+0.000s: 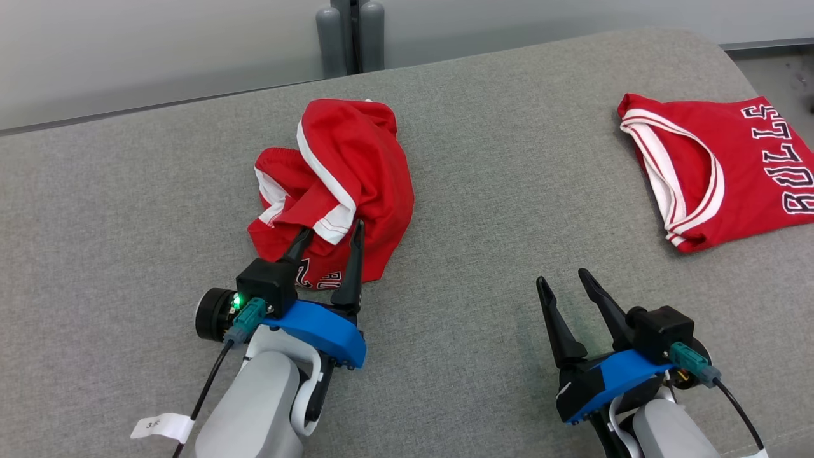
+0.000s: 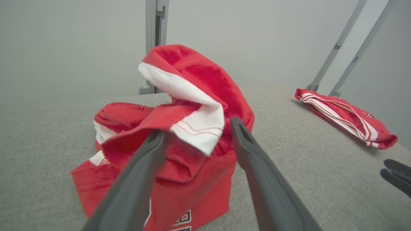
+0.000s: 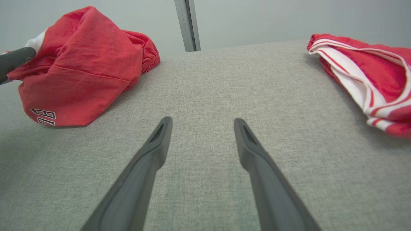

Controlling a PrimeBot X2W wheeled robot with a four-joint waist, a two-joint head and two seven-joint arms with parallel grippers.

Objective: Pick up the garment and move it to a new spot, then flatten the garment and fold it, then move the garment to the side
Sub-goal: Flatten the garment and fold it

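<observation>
Pickup not started | my left hand (image 1: 331,232) open astride garment (image 1: 356,159), centre-left | right hand (image 1: 562,277) open, empty | all steps left

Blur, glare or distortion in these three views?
Head view: even soft light, sharp, no glare, faint shadow under the crumpled red-and-white fabric garment. Left wrist view: grey frame posts tilt, likely wide-angle; left pincer soft near the lens. Right wrist view: right pincer soft at the base, grey woven surface sharp.

surface (image 1: 509,165): grey woven fabric | wall (image 1: 159,44): plain pale grey | posts (image 1: 350,38): grey, at far edge
</observation>
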